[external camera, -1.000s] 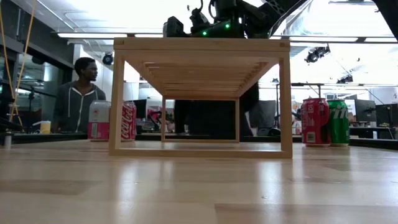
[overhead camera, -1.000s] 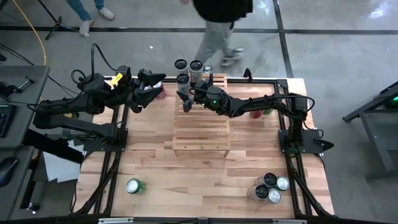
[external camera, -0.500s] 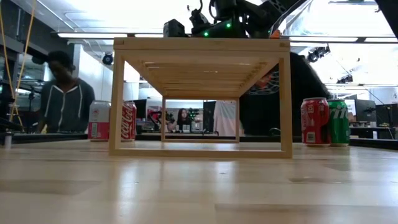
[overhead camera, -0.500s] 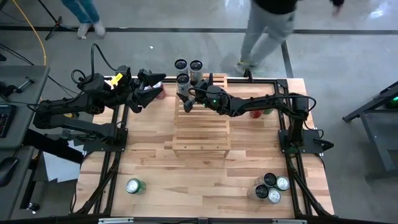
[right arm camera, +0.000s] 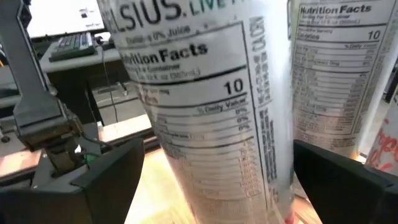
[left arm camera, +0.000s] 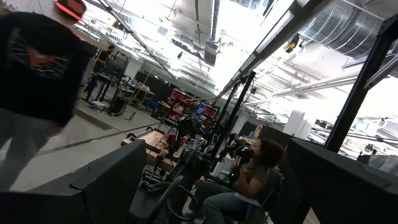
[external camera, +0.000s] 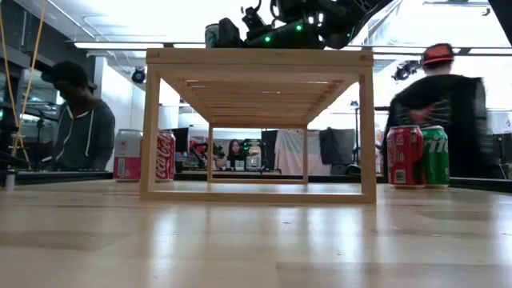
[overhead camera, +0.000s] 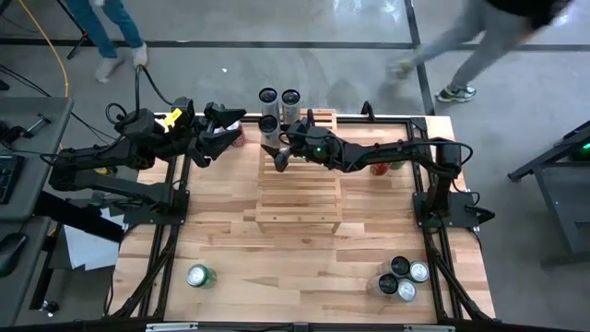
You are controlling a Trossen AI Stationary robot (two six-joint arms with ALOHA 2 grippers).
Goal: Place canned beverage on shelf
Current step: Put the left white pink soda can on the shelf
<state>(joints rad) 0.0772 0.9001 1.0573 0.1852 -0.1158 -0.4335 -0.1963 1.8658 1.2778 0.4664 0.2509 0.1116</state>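
The light-wood stepped shelf (overhead camera: 298, 180) stands mid-table; it also shows in the low view (external camera: 258, 58). Two tall white cans (overhead camera: 267, 95) (overhead camera: 290, 96) stand at its far end. My right gripper (overhead camera: 277, 148) reaches over the shelf's far left corner and is open around a third tall white can (overhead camera: 269, 123), whose label fills the right wrist view (right arm camera: 211, 130). A neighbouring white can (right arm camera: 336, 74) stands just behind it. My left gripper (overhead camera: 224, 129) waits open above the table's far left, pointing out into the room. My right gripper does not grip the white can, which is between the two open fingers (right arm camera: 93, 180), one on each side. The fingers come about level from the table's right. The can leans in the wrist picture. Its bottom is out of frame, so I cannot tell whether it stands on the shelf.
A pink-white can (external camera: 128, 155) and a red cola can (external camera: 166, 155) stand far left of the shelf. A red can (external camera: 406, 156) and a green can (external camera: 436, 156) stand far right. A green can (overhead camera: 198, 275) lies near left; several cans (overhead camera: 401, 277) cluster near right. People move beyond the table.
My right gripper has shifted slightly above the shelf's top and opened around the white can. In the low view the can's top now shows left of the gripper, where it did not before. People have walked past behind the table.
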